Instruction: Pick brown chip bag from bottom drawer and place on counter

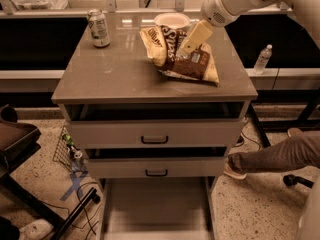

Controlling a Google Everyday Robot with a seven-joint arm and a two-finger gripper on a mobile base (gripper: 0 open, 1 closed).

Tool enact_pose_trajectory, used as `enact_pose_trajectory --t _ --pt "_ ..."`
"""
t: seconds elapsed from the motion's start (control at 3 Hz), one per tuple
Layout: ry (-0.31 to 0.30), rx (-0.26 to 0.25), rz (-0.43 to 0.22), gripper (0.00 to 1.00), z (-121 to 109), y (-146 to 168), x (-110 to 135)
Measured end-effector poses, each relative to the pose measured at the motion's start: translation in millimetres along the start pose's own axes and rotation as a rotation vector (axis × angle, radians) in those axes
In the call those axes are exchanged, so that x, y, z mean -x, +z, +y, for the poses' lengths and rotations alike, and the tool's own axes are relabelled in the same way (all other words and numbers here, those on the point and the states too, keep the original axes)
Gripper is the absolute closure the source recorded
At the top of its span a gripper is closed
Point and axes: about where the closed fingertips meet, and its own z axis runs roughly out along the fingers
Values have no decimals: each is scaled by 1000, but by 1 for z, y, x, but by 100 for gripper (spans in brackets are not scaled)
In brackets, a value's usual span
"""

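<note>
A: What sort of place is this?
B: A robot test lab, it seems. Speckled floor (250,209) with blue tape (75,180) lies down-left of the tool (186,49), which hangs over the counter (110,74). A person's leg (280,156) is below-right of it.

Counter (120,74) bears brown chip bag (194,66), can (99,28), bowl (171,20) — claw (187,48) at bag.

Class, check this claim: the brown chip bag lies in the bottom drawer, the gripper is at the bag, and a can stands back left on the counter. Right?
No. The camera view shows the brown chip bag lying on the counter, not in the bottom drawer. The gripper at the bag and the can back left are correct.
</note>
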Motion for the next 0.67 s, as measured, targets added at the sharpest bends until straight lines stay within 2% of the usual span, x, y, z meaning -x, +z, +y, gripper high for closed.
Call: enact_pose_trajectory --t 0.33,0.67 --pt "-18 -3 2 0 -9 -12 8" --pt "-93 -43 116 0 -32 -71 35"
